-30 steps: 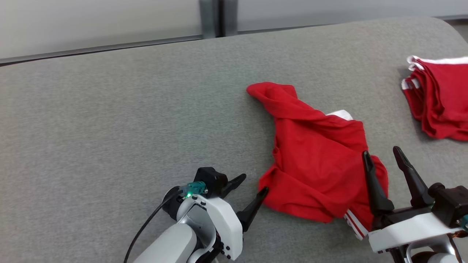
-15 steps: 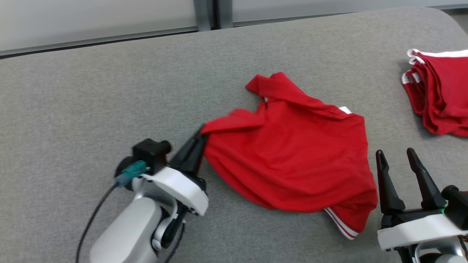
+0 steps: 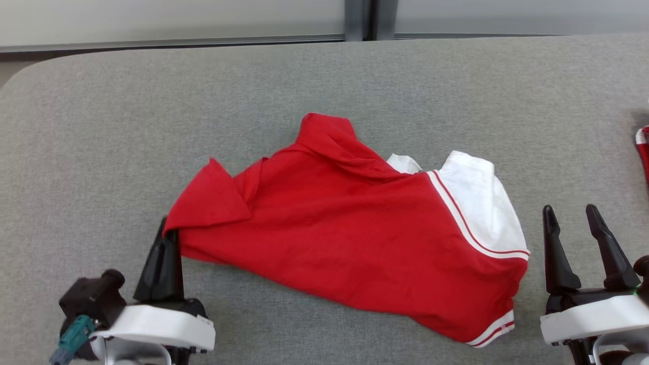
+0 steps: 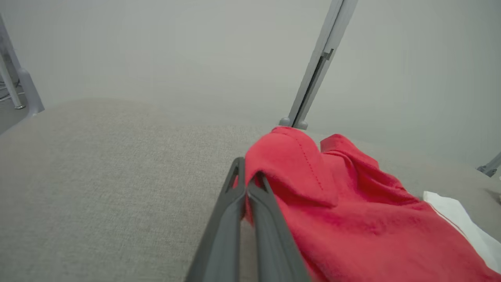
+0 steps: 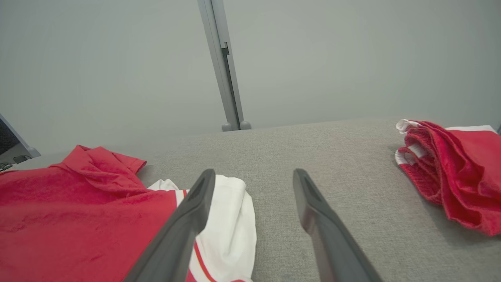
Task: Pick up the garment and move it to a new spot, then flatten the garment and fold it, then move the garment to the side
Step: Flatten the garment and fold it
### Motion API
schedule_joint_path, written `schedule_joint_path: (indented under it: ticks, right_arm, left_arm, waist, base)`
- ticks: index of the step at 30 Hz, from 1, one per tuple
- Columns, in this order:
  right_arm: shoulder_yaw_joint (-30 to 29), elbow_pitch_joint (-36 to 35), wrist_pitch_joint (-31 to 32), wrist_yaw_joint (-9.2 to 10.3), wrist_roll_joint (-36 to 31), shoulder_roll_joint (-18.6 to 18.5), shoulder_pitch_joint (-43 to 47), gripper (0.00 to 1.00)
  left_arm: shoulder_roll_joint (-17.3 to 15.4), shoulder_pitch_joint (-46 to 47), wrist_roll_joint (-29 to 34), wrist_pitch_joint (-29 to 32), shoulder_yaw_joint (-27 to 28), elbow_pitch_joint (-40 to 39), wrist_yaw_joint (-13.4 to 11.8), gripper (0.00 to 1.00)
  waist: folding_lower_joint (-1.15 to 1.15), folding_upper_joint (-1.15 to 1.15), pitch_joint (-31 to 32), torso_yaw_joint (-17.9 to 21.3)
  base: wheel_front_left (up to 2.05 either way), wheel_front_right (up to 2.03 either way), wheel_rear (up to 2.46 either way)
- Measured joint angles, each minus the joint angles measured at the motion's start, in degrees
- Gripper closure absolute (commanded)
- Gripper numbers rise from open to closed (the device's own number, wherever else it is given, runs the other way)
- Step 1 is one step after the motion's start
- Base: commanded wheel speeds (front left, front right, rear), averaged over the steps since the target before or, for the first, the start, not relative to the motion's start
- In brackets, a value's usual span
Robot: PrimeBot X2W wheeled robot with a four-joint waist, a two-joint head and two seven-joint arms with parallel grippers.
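The garment (image 3: pixel 345 238) is a red shirt with a white panel and striped trim, spread crumpled across the middle of the grey table (image 3: pixel 101 126). My left gripper (image 3: pixel 167 235) is shut on the garment's left corner, which folds over the fingers in the left wrist view (image 4: pixel 297 168). My right gripper (image 3: pixel 570 213) stands open just right of the garment's white end, holding nothing. In the right wrist view the open gripper (image 5: pixel 252 174) has the garment's white panel (image 5: pixel 231 219) beside its left finger.
A pile of folded red garments (image 5: pixel 450 172) lies on the table to the right, its edge showing at the head view's right border (image 3: pixel 643 152). A grey post (image 3: pixel 362 17) stands behind the table's far edge.
My left gripper closed on the garment's left corner and pulled it left, stretching the shirt out and baring its white panel. The head camera has turned left, shifting the whole picture.
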State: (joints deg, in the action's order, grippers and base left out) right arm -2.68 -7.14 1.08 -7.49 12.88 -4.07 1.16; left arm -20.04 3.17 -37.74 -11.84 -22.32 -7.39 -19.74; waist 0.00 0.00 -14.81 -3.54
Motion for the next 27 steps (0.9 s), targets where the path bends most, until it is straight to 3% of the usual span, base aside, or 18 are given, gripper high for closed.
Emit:
schedule_joint_path:
  ticks: [3,4,5,6,13,19,27]
  right_arm:
    - [0.12,-0.35,0.21,0.00,-0.34,-0.01,-0.32,0.00]
    - [0.22,-0.43,0.27,0.00,-0.37,-0.01,-0.41,0.00]
    - [0.46,-0.43,0.30,0.00,-0.42,-0.02,-0.55,0.00]
    - [0.74,-0.47,0.45,0.00,-0.42,-0.02,-0.63,0.00]
    - [1.77,-1.78,0.10,0.00,-1.12,-0.51,-0.50,0.00]
    - [2.57,-2.83,0.21,0.00,-2.67,-1.43,0.51,0.00]
    - [5.53,-3.34,2.35,0.00,-2.96,-2.53,3.89,0.00]
  left_arm:
    - [1.66,-1.10,-2.64,-0.54,0.58,3.72,1.21,1.00]
    - [2.43,-1.03,-3.54,-0.73,0.75,5.36,1.92,0.82]
    - [2.98,-1.00,-4.27,-0.91,0.88,7.36,2.71,0.11]
    - [3.36,-0.95,-4.67,-1.31,1.05,9.01,3.36,0.00]
    - [4.98,1.96,-2.52,-3.05,6.11,12.06,7.21,0.00]
    - [4.97,3.11,6.67,-3.15,11.13,8.04,8.95,0.00]
    - [3.08,0.65,13.82,-3.15,8.36,8.72,9.84,0.00]
  waist:
    - [0.00,0.00,-0.54,-0.58]
    - [0.00,0.00,-0.65,-0.66]
    - [0.00,0.00,-0.66,-0.63]
    - [0.00,0.00,-0.63,-0.49]
    - [0.00,0.00,0.70,0.32]
    - [0.00,0.00,2.85,0.40]
    - [0.00,0.00,6.68,0.59]
  base:
    - [0.00,0.00,0.00]
    - [0.00,0.00,0.00]
    - [0.00,0.00,0.00]
    - [0.00,0.00,0.00]
    - [0.00,0.00,0.00]
    - [0.00,0.00,0.00]
    - [0.00,0.00,0.00]
